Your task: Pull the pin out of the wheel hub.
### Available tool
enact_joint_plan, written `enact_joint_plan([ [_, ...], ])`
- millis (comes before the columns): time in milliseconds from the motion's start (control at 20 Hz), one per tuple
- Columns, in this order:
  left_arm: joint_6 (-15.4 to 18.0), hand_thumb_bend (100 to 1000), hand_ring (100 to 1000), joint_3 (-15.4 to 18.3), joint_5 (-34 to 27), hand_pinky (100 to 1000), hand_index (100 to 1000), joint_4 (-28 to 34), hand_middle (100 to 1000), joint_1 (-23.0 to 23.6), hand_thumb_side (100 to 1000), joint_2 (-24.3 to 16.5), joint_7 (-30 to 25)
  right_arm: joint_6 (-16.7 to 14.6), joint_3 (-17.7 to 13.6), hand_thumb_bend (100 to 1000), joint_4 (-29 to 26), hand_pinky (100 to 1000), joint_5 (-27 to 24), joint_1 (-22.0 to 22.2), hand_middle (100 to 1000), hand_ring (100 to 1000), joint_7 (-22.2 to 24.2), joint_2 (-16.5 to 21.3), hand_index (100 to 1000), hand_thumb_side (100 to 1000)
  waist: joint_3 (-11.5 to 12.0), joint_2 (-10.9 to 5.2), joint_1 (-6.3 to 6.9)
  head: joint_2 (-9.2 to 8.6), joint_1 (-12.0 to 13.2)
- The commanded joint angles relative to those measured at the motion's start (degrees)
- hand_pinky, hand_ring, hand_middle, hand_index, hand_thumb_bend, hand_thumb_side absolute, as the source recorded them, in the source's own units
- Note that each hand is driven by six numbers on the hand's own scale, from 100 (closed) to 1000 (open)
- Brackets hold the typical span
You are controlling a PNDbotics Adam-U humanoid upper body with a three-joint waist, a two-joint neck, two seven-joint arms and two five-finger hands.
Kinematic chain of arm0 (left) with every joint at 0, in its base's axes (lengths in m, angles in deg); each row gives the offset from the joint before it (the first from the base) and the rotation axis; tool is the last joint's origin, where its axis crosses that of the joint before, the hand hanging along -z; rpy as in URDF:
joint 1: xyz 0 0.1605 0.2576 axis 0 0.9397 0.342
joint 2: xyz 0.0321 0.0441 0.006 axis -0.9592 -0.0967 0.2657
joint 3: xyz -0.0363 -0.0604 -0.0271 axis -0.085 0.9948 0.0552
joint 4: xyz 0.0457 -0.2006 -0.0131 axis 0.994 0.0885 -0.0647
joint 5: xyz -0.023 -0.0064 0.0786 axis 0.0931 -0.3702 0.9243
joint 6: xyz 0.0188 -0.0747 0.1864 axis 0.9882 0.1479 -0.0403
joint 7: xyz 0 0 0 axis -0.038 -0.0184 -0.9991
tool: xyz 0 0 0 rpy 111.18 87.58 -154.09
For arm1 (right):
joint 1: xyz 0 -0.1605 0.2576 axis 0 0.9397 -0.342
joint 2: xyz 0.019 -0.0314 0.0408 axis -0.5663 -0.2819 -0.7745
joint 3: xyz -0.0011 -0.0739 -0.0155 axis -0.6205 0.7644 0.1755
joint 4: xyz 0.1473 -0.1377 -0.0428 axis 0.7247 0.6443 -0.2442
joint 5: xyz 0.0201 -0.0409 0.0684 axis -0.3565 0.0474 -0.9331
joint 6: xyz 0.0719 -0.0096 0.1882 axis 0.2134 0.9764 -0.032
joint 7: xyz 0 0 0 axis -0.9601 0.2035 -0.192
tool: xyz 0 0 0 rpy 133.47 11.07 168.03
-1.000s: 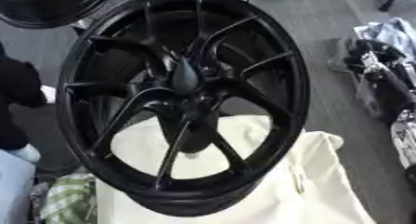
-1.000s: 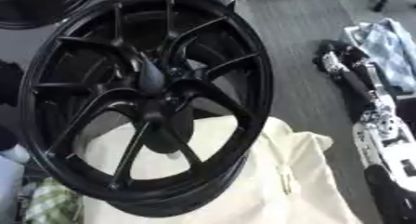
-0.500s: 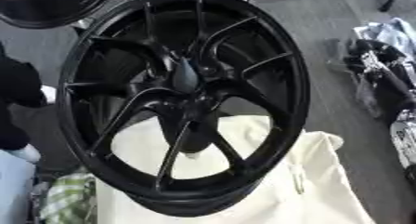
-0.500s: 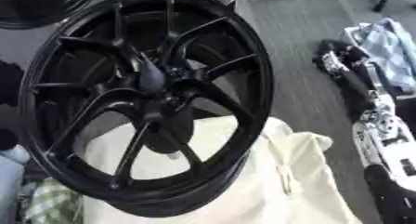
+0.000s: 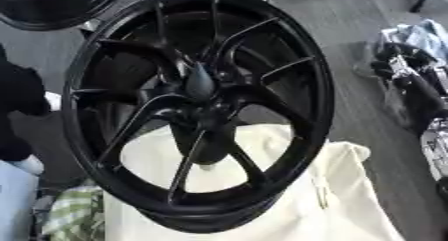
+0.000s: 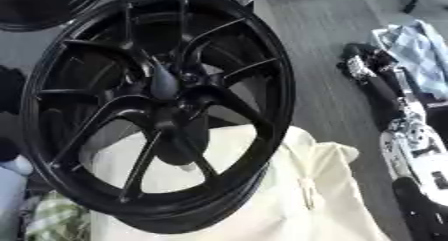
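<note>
Black wheel hub (image 5: pixel 199 110) on cream cloth (image 5: pixel 350 200)

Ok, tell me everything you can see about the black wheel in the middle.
The wheel is a glossy black rim, metal by the look of it, with thin forked spokes running from a central hub to a deep outer barrel. It carries no tyre. It stands tilted, its face toward the camera, its lower edge resting on a cream cloth. A dark rounded piece sticks out of the hub. No hand touches it.
</note>
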Motion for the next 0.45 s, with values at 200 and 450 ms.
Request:
enact_joint_plan([
  [200,9.2,100,732,-2.4,-16.9,744,787,5.0,686,-3.6,829,2.6,10.8,0.1,-0.3,213,-1.0,823,-0.7,-0.6,641,715,0.0,0.8,742,424,-0.3,-1.13,-0.2,-0.84,0.3],
  [450,14.2,142,747,-5.2,-24.0,743,794,4.7,715,-5.6,847,6.9,14.5,0.0,-0.2,212,-1.2,823,-1.1,-1.1,642,716,0.1,0.8,742,420,-0.7,-1.14,-0.52,-0.84,0.6],
])
